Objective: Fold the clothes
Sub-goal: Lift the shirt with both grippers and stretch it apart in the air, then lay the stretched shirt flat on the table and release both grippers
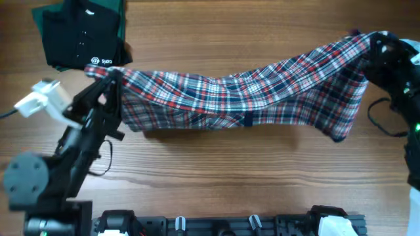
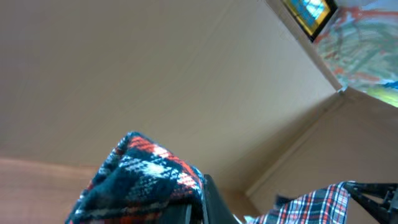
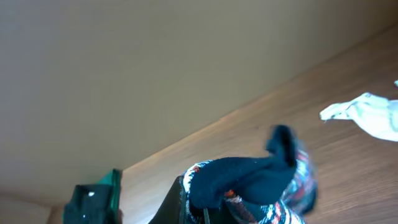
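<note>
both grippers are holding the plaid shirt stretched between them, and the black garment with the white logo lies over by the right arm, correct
Wrong side: the overhead view shows the black garment lying by the left arm, beyond the left gripper. The rest holds: the left gripper and right gripper each grip an end of the plaid shirt, stretched between them.

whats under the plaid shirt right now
The plaid shirt is stretched between the left claw and right claw. Past its lower edge only bare wooden table and a shadow show. The table straight beneath is covered by the cloth, so nothing there can be checked.
</note>
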